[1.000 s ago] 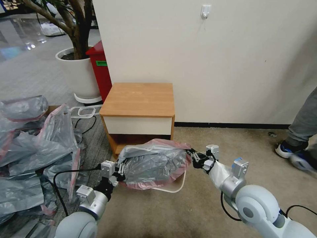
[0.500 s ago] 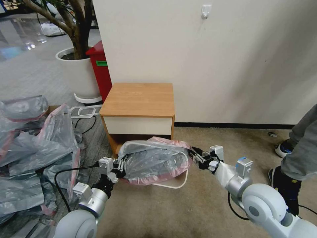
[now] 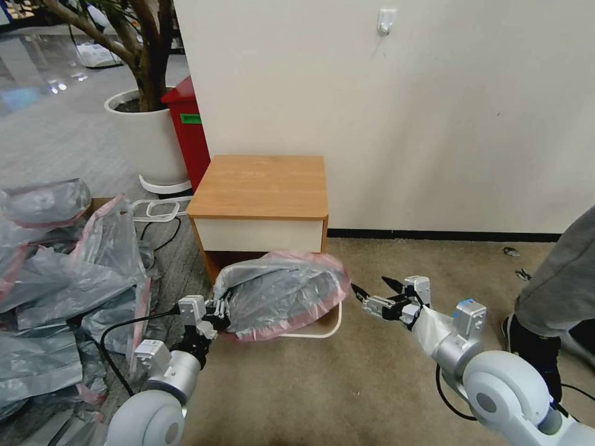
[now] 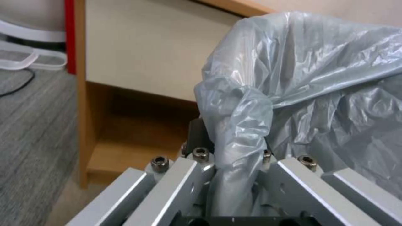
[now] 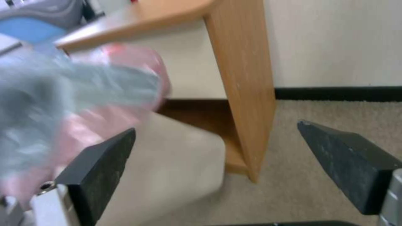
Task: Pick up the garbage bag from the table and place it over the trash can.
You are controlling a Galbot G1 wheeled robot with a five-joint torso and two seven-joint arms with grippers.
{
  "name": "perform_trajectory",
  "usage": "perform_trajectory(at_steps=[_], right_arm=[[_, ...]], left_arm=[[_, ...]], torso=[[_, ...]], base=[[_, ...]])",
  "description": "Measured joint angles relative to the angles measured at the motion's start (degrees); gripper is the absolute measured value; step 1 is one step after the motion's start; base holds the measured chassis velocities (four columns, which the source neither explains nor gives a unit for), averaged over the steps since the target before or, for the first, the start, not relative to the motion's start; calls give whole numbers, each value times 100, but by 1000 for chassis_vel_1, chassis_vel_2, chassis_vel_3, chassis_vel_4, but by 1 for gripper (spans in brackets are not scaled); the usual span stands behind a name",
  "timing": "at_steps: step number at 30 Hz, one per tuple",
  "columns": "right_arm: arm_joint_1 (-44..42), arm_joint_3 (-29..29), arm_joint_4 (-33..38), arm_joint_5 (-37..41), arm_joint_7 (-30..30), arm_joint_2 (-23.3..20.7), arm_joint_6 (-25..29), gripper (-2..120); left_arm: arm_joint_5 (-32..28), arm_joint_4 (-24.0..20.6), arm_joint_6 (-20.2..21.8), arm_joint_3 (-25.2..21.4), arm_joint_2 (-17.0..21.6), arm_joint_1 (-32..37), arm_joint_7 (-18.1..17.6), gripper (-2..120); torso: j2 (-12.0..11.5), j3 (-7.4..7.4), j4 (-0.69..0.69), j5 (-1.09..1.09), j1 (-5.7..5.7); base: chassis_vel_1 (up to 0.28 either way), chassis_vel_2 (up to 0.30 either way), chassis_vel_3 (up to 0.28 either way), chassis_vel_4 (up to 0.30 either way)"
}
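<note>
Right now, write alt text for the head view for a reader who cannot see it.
The left gripper pinches a grey, pink-rimmed garbage bag draped over a cream trash can on the carpet before a small wooden table. The right gripper hovers open beside the bag, apart from it. A heap of similar bags lies on the robot's left.

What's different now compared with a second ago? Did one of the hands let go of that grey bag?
Yes. The right hand has let go of the garbage bag, opened, and pulled back to the robot's right. The freed side of the bag has slackened and drawn leftward over the trash can. The left hand still grips the bag's other edge. The table has not moved.
</note>
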Motion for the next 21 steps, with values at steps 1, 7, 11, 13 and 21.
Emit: perform_trajectory(at_steps=[1,7,11,13,21], right_arm=[[-96,98,147,71,39,131,35,100],[-393,264,661,462,236,668,134,100],[-662,-34,1089,807,452,1081,181,100],[-710,-225,1142,847,524,1223,243,100],[-777,-926,1149,731,717,2084,349,100]], left_arm=[[0,38,32,-5,-24,-10,-67,4],[5,147,67,18,-94,-48,-150,4],[13,204,74,84,-120,-115,-158,4],[17,217,75,103,-132,-138,-160,4],[56,221,73,121,-198,-146,-161,4]], torso=[[0,0,0,-1,0],[0,0,0,0,0],[0,0,-1,-1,0],[0,0,0,-1,0],[0,0,0,-1,0]], base=[[0,0,0,0],[0,0,0,0],[0,0,0,0],[0,0,0,0],[0,0,0,0]])
